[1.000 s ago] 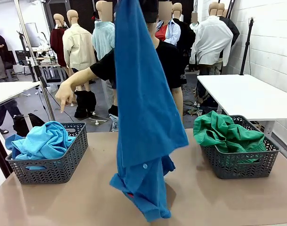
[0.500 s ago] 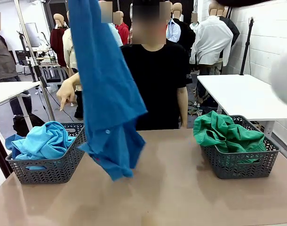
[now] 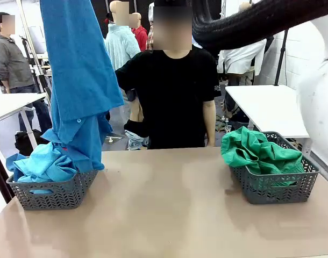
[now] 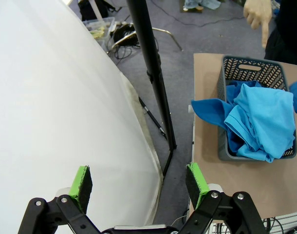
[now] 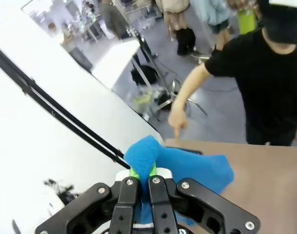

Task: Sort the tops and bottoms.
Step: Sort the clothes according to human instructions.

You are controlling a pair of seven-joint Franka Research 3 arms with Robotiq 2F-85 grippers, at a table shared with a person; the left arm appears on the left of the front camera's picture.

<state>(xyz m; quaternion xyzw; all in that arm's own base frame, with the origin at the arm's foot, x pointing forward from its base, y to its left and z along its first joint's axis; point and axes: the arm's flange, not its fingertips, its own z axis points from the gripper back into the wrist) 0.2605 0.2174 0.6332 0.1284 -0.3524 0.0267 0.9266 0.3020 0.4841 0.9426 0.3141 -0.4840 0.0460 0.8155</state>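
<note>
At the left end of the tan surface stands a dark grey woven-pattern basket. It holds a crumpled light sky-blue top, heaped above the rim, with one part spilling over the basket's left wall. In the left wrist view the same basket is seen from above, the sky-blue top filling most of it and a flap sticking out over the left wall toward the surface's left edge.

Directly above this basket hangs the royal blue top, stretched long from the upper edge of the front view down to the basket. Its lower, bunched end drapes over the basket's right rim and touches the sky-blue top. The right pincer has its jaws pressed together on a fold of this royal blue cloth, which bulges above the fingers and falls away behind them.

The left pincer stands wide, its green pads well apart with nothing between them, off the surface's edge beside a black pole and a white panel.

Behind the surface's middle stands a person in a black T-shirt. In the right wrist view the person's hand points downward with one finger.

At the right end sits a second dark grey basket. It holds the emerald-green bottoms, crumpled and piled over the rim, leaning toward the basket's left side. The right arm's black cable sleeve crosses the top of the front view.
</note>
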